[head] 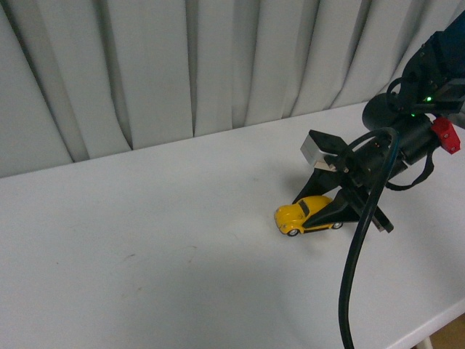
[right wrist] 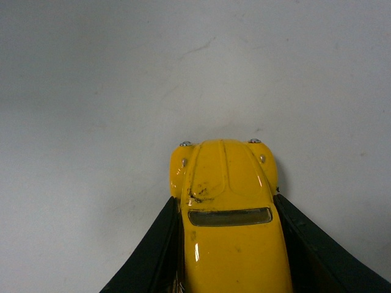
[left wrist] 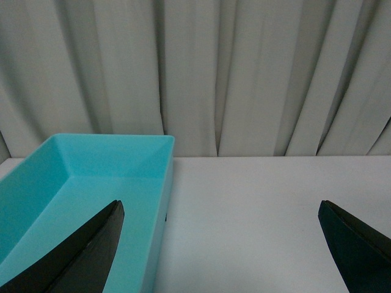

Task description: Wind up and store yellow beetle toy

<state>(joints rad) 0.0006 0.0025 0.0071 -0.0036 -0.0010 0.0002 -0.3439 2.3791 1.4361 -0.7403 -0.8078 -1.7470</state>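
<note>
Well, from the front my right gripper (head: 330,211) was down on the white table (head: 145,262), with its two black fingers on either side of the yellow beetle toy (head: 299,215). The little car stood on its wheels on the table, to the right of the middle, with its nose poking out to the left. A gray curtain (head: 182,65) hung behind. From my left wrist, my left gripper (left wrist: 223,244) was wide open with nothing in it, and one finger showed in front of a blue-green bin (left wrist: 91,177) on the table. From my right wrist, the fingers (right wrist: 159,244) pressed against both sides of the toy, holding it tight.
</note>
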